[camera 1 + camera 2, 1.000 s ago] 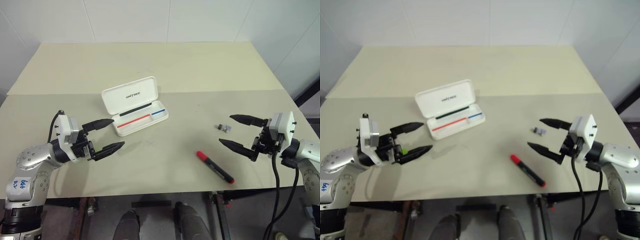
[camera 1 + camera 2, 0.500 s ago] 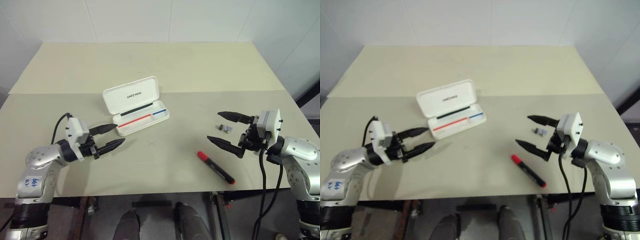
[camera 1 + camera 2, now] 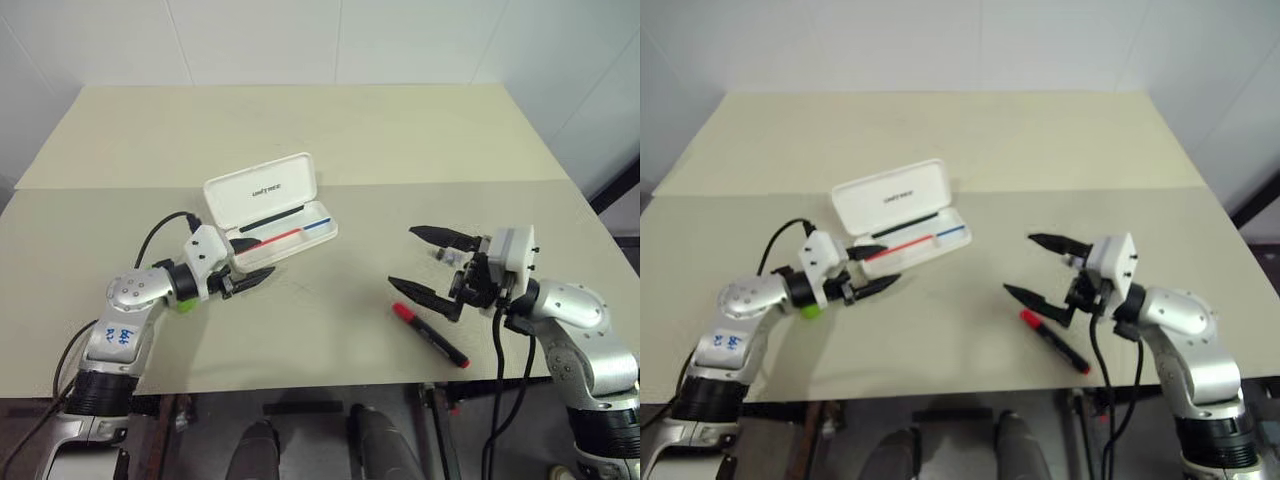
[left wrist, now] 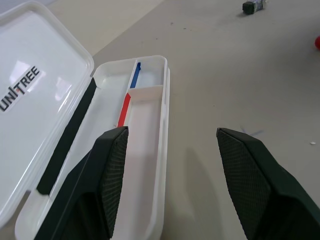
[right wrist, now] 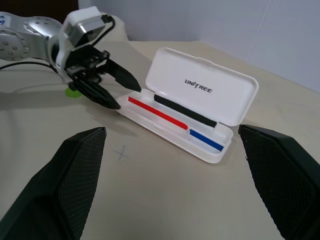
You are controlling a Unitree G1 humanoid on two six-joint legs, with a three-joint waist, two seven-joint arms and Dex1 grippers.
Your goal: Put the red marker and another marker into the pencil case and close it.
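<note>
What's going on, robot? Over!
Both grippers open, empty: left gripper at the case's near end, right gripper above the red marker. Case open, no markers in. Green marker beneath left arm.

**Where things lie on the surface**

The pencil case (image 3: 270, 222) lies open near the middle of the surface (image 3: 330, 140), toward the left edge. The red marker (image 3: 430, 334) lies near the front edge, toward the right. A small clip (image 3: 447, 257) lies behind the marker.
</note>
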